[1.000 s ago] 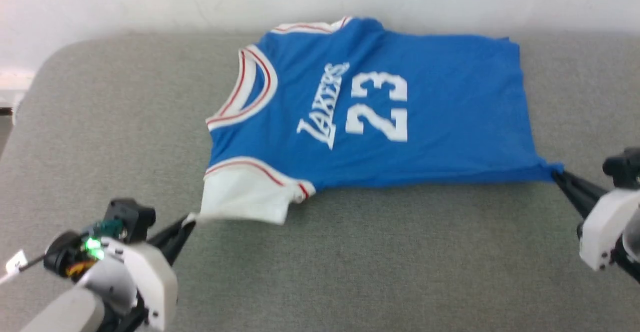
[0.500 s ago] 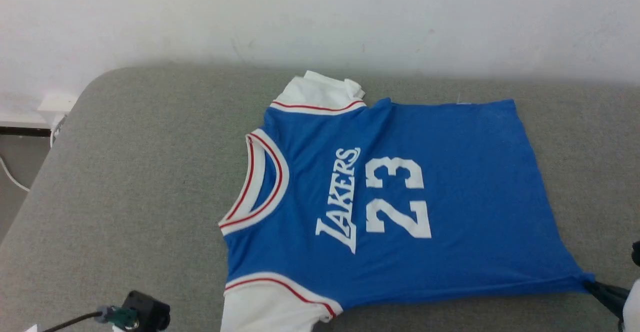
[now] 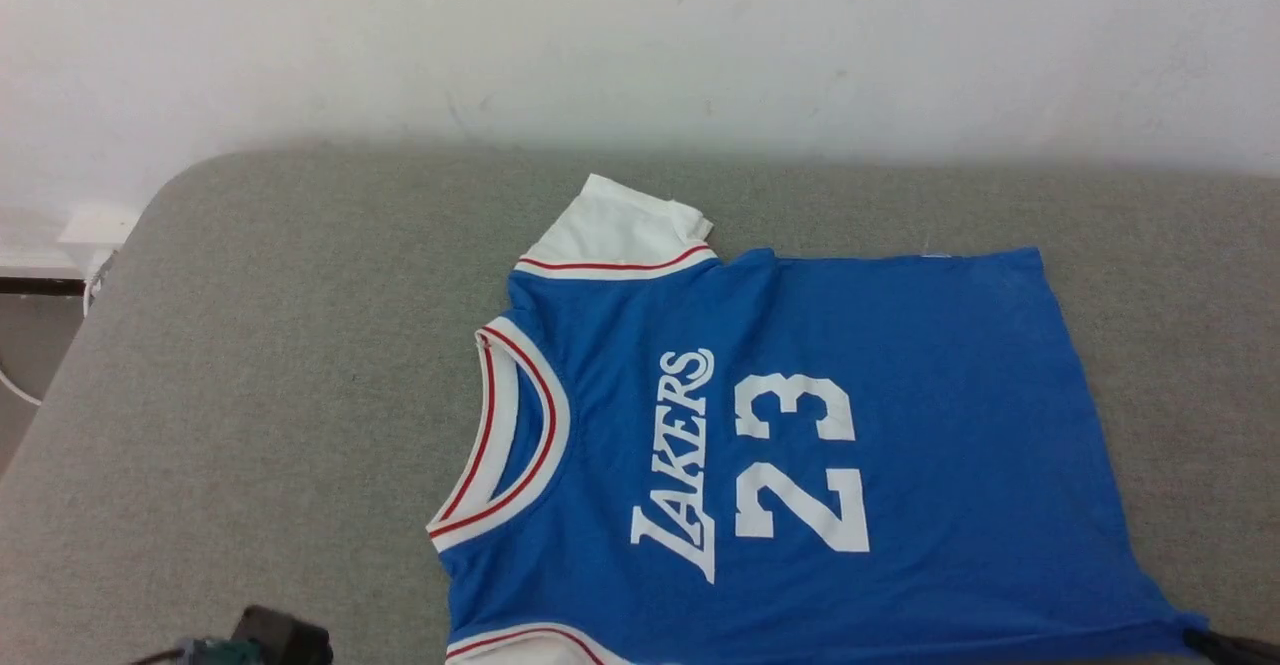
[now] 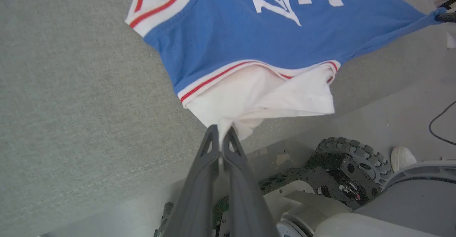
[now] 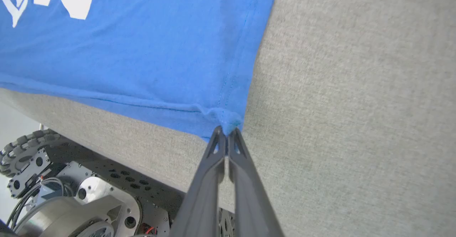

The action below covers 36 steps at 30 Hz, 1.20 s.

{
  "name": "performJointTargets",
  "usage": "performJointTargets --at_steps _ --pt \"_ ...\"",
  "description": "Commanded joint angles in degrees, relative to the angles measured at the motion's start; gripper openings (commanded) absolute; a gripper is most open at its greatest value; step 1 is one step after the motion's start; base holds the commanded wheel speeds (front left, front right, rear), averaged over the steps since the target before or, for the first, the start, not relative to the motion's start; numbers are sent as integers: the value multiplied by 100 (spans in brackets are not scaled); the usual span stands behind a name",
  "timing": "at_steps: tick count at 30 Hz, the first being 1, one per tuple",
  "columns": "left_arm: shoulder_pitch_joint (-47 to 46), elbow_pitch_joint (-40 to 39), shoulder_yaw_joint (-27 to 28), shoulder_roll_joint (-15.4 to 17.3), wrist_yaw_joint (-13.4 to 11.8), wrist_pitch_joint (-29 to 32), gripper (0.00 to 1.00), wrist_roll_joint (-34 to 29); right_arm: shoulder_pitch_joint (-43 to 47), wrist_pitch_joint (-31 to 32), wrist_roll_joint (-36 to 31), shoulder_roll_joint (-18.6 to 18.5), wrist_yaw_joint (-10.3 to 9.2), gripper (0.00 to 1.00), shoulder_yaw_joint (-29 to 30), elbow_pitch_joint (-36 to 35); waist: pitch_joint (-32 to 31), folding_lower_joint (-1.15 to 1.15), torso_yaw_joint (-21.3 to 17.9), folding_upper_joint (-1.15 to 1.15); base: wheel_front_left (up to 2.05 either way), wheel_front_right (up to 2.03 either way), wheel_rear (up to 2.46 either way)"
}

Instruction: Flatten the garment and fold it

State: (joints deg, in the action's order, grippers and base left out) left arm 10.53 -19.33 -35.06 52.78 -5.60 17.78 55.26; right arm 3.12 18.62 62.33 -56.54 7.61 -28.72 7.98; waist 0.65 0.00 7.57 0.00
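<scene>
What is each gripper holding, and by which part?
Both hold the blue jersey T-shirt: the left gripper pinches the edge of its near white sleeve, the right gripper pinches its blue hem corner.

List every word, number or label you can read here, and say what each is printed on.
"LAKERS": white lettering on the chest of the blue garment.
"23": white number beside it, on the same garment.
In both wrist views this print is cut off at the picture's edge and cannot be read whole. Nothing else is legible.
</scene>
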Motion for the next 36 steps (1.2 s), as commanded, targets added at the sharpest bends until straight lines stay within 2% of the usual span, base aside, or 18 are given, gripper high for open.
performJointTargets --at_steps 1,7,17,28,36 --pt "-204 17 119 -88 9 -168 0 -100 56 -24 -73 65 -12 0 146 -63 17 0 -50 0 0 0 0" --pt "-829 95 424 -431 51 -803 0 -452 -150 -70 -147 342 -12 0 723 -346 166 0 -189 0 0 0 0" --pt "-1865 604 470 -926 75 -1120 0 -960 -979 120 -691 645 -12 0 1059 -373 725 0 -301 0 0 0 0" --pt "-2941 1853 166 -1438 253 -1067 0 -1413 -1996 443 -1294 1007 -12 0 733 221 1401 0 -304 0 0 0 0" --pt "-3336 2782 -127 -1851 346 -1059 0 -1609 -2390 339 -1571 1217 -12 0 405 759 1495 0 -251 0 0 0 0"
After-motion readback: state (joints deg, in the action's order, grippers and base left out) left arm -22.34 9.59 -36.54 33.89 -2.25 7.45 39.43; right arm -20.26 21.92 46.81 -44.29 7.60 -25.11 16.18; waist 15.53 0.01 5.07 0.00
